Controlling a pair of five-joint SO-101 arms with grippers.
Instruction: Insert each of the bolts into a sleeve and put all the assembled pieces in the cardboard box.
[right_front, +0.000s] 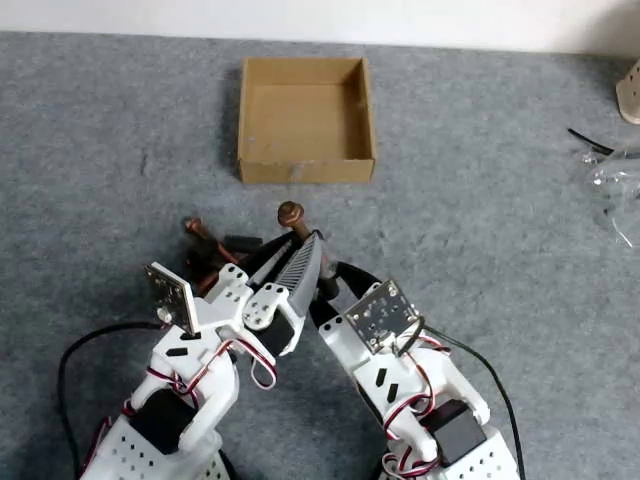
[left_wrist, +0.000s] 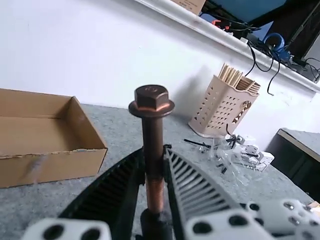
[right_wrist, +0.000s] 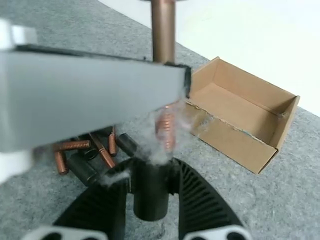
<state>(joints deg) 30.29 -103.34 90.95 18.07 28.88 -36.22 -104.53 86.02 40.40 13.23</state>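
Though blurred, bolt (right_wrist: 164, 125) tip at sleeve (right_wrist: 150, 195) mouth

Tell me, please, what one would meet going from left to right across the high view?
First the pile of loose bolts and sleeves → raised bolt → clear plastic pieces. The cardboard box overlaps the first two sideways, so I left it out.

- No word, number, label or sign can be read in any view.
- The hex head of the bolt (left_wrist: 151, 97) seems to carry faint marks on its top face, but they are too small to make out.
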